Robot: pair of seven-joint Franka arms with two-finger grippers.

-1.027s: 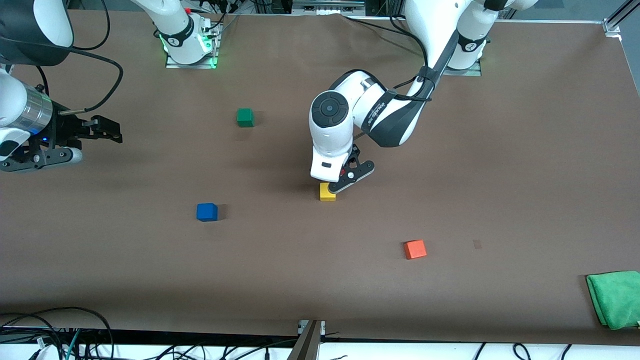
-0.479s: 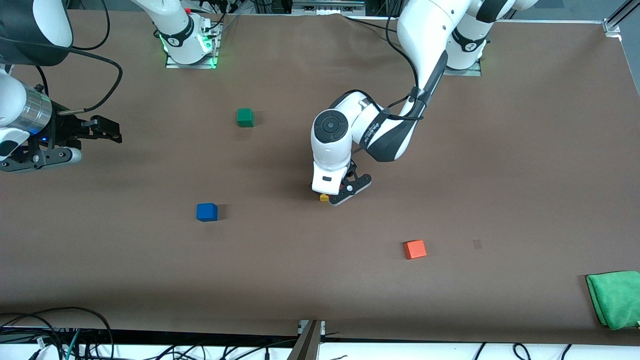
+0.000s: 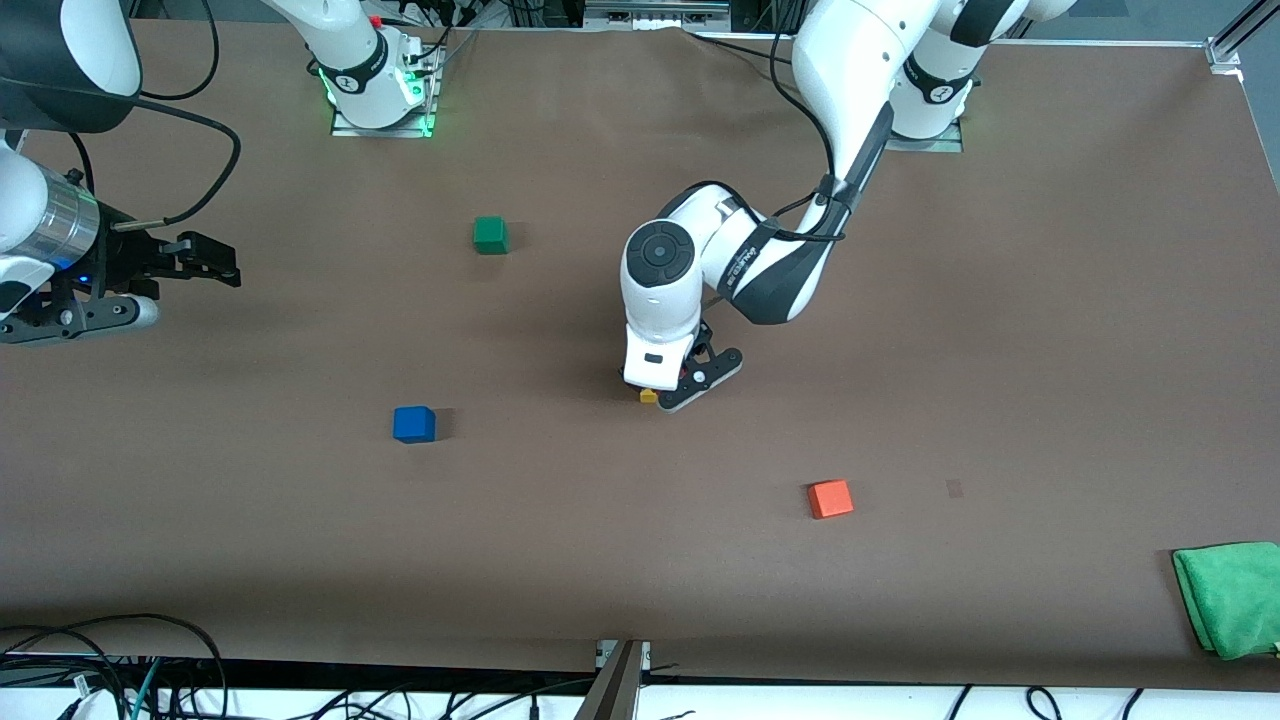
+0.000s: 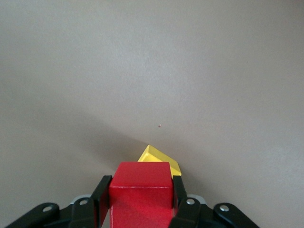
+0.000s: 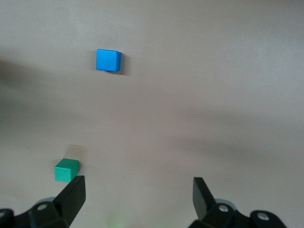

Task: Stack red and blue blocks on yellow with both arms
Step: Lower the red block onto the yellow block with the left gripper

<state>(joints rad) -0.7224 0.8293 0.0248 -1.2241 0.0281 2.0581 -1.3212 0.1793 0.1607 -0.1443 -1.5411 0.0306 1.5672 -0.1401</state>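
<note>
1. The right tool (image 3: pixel 215 262) is seen raised over the surface (image 3: pixel 1000 350) at the right arm's end, where that arm waits; its fingers (image 5: pixel 71 197) are spread wide and nothing is held between them
2. The blue block (image 3: pixel 414 424) is found on the surface, nearer to the front camera than the green cube (image 3: pixel 490 235) and well apart from it; both are also seen in the right wrist view, blue block (image 5: pixel 108 60) and green cube (image 5: pixel 66 170)
3. The left tool (image 3: pixel 672 385) is brought down low over the middle of the surface, and its fingers (image 4: pixel 102 194) are clamped on the two sides of the red block (image 4: pixel 141 194)
4. The yellow block (image 3: pixel 649 396) is largely covered by the left tool in the front view; in the left wrist view a corner of it (image 4: pixel 159 159) is shown directly below the red block, the two very close, though contact cannot be told
5. The orange cube (image 3: pixel 830 498) is set on the surface nearer to the front camera than the yellow block, toward the left arm's end
6. A folded green cloth (image 3: pixel 1228 597) is laid at the left arm's end, near the surface's edge closest to the front camera
</note>
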